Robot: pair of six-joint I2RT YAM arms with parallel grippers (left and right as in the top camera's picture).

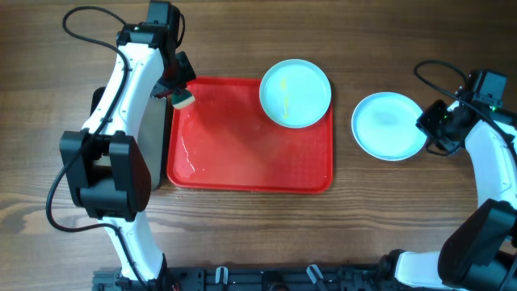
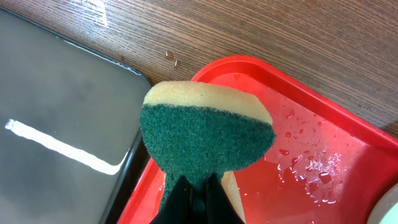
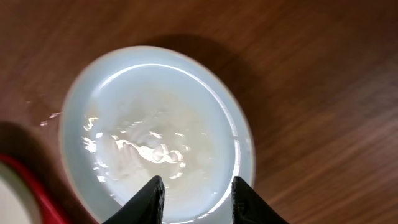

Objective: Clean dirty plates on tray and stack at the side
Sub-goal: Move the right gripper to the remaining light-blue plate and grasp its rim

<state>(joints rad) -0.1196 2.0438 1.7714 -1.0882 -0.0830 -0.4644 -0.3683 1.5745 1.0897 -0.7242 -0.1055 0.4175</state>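
On the wood-grain desk, my left tool pinches a sponge over the wet tray; my right tool hangs spread above a plate.

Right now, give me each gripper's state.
Left gripper: shut on the green-and-yellow sponge.
Right gripper: open, fingers spread over the pale plate, holding nothing.

Black tray mostly hidden under left arm; plate edge-cropped
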